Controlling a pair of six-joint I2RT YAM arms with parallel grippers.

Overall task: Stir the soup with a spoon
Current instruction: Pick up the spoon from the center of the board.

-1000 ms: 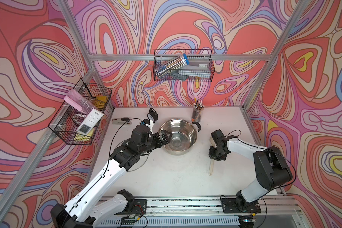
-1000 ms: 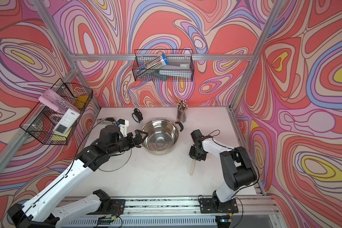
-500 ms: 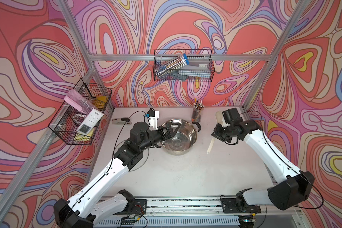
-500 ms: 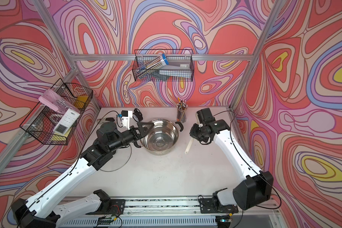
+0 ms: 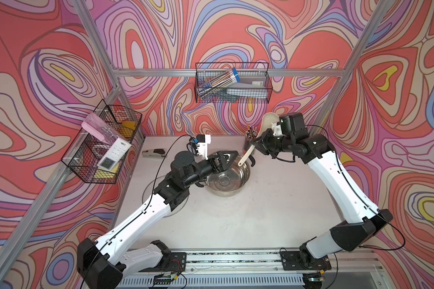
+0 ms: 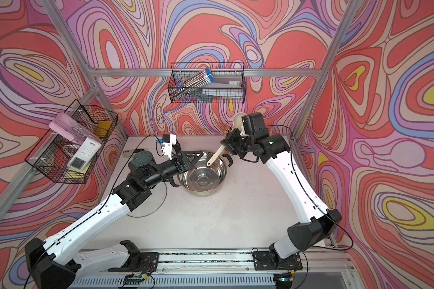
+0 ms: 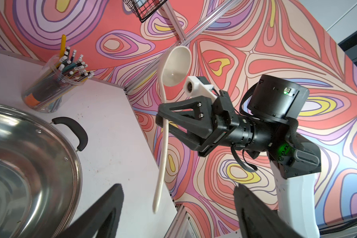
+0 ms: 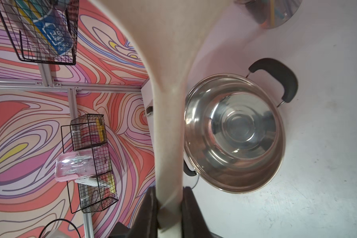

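Observation:
The spoon (image 5: 246, 156) is a cream-white ladle held in the air, bowl end up (image 6: 237, 121). Its handle slants down over the far right rim of the steel pot (image 5: 227, 179). My right gripper (image 5: 257, 146) is shut on the handle's middle, as the right wrist view shows with the spoon (image 8: 169, 123) between the jaws (image 8: 169, 197). My left gripper (image 5: 227, 160) hovers over the pot, open. In the left wrist view the spoon's (image 7: 165, 144) free handle tip hangs between the spread fingers (image 7: 111, 206) without touching. No soup shows; the pot (image 8: 235, 134) looks bare inside.
A clear cup of pencils (image 5: 249, 140) stands just behind the pot's right handle. A stapler (image 5: 153, 152) lies at the back left. A round glass lid (image 5: 161, 197) lies under my left arm. Wire baskets hang on the back wall (image 5: 232, 82) and left wall (image 5: 103, 142).
My right arm has lifted the spoon off the table right of the pot and swung it up, bowl end high, to the pot's far rim. My left gripper has reached across the pot towards the handle tip.

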